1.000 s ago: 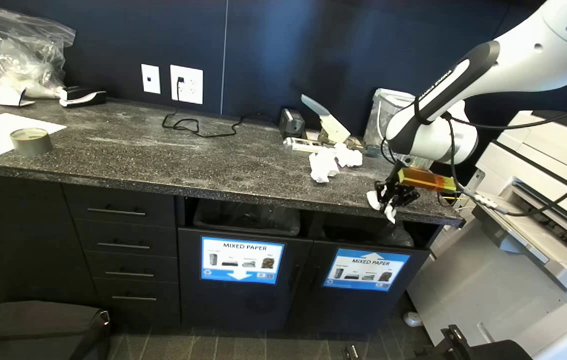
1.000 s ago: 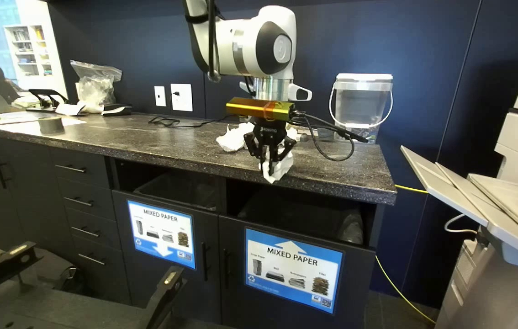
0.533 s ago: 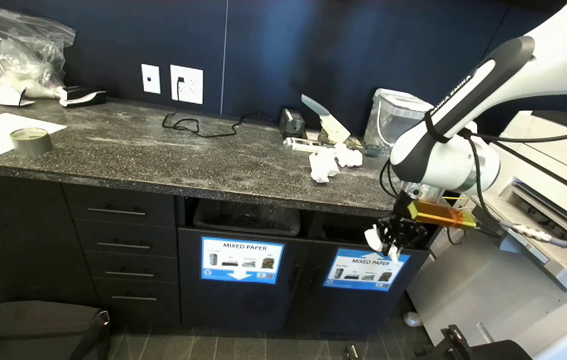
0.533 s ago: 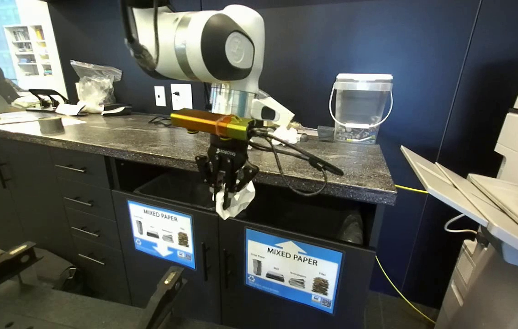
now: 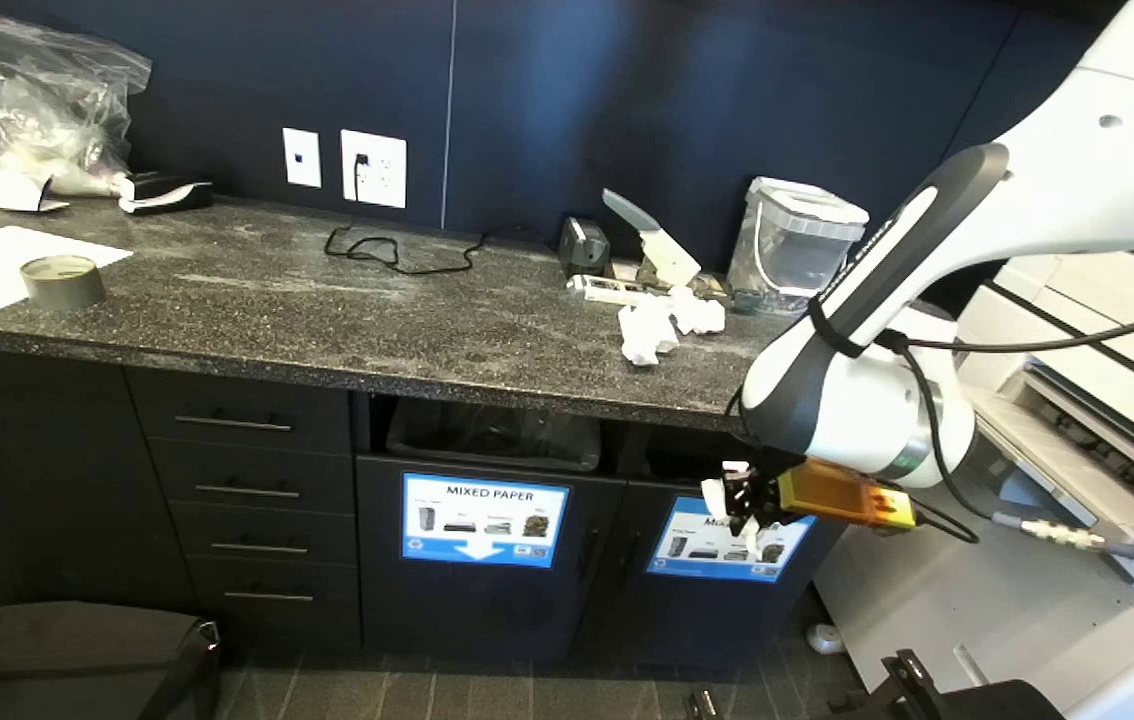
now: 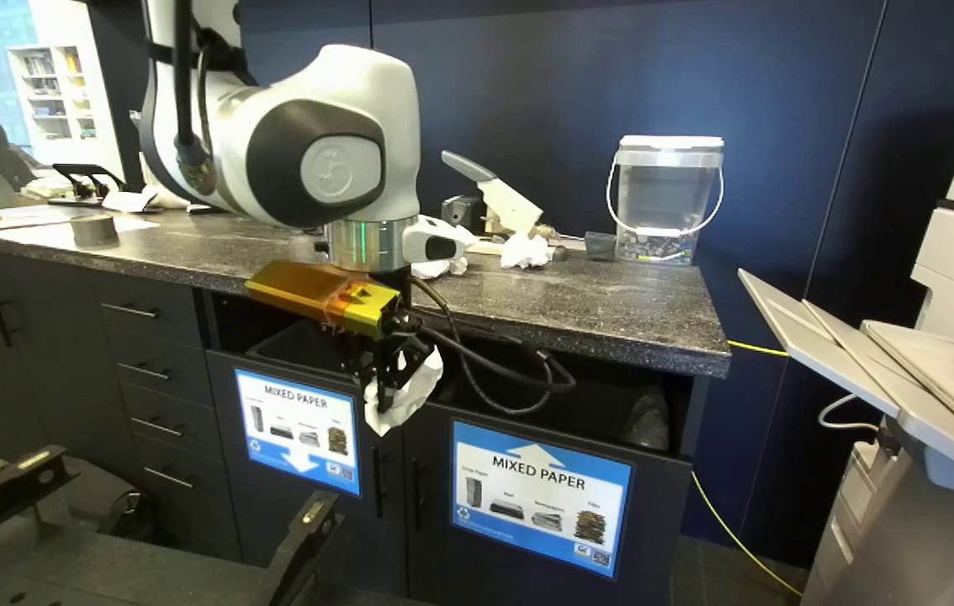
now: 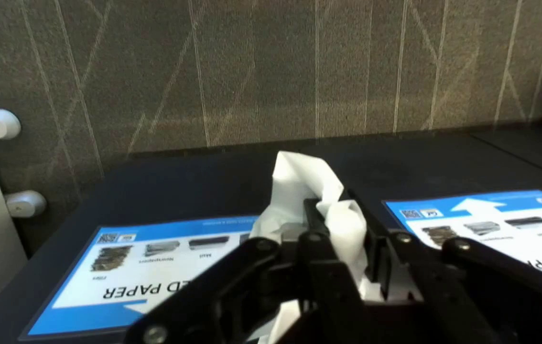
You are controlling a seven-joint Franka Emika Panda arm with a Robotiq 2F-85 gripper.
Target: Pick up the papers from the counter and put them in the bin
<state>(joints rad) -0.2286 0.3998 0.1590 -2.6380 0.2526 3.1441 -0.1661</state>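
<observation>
The counter [image 5: 377, 325] bears crumpled white papers [image 5: 647, 330]; the hand [image 7: 336, 210] grips another scrap [image 6: 411, 391].

Crumpled wht paper [image 6: 408, 397] held nr bins [image 6: 655, 513]; others [image 5: 649, 328] on ctr [image 5: 447, 335]

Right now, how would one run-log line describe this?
gripper: closed on crumpled paper; place: outside the bins; other papers: on counter; release: not yet

Both exterior views face the counter [image 5: 327, 325] from the front, sharing the signs [image 6: 541, 497]. In an exterior view it's a higher angle, bag [image 5: 77, 660] near left. Wrist cam's way closer, aimed down at signs plus floor [image 7: 261, 71].
</observation>
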